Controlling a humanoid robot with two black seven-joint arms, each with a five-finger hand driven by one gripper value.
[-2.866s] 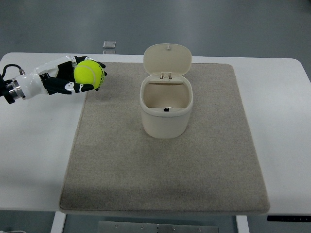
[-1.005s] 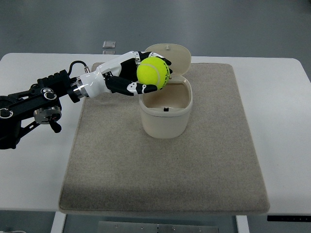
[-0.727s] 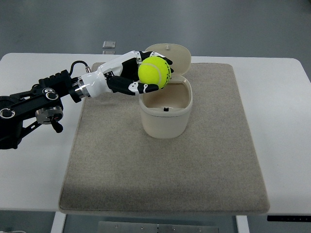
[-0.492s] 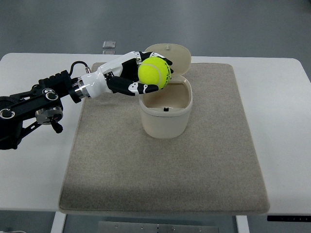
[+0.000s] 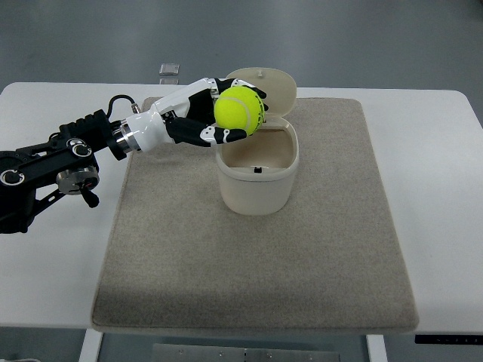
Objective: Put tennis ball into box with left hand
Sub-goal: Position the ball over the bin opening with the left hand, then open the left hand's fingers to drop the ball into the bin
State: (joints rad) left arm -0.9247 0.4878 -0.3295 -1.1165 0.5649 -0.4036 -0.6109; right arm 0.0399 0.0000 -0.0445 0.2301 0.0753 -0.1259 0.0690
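- I see the left hand (image 5: 215,113) reaching in from the left edge, fingers curled around the tennis ball (image 5: 239,110) and holding it.
- The ball sits in the hand over the back-left rim of the box (image 5: 257,172), in front of the raised lid (image 5: 260,92); it is not inside yet.
- A ball has no long axis I can call; its white seam shows as a faint curve on the upper right side.
- The forearm runs roughly left to right, rising slightly toward the box, with the fingertips pointing at the lid.
- The box stands upright on the grey mat (image 5: 256,249), mouth open upward, lid tipped back on its hinge on the far side.
- The ball and fingers cover the box's back-left rim and part of the lid's lower left edge.
- I can't make out the palm behind the ball, and the arm's dark links (image 5: 45,170) are cut off at the left edge.
- A small dark mark shows on the inner front wall of the box; I cannot tell what it is.
- A small pale square object (image 5: 170,71) lies on the floor past the white table (image 5: 445,188), too small to identify.
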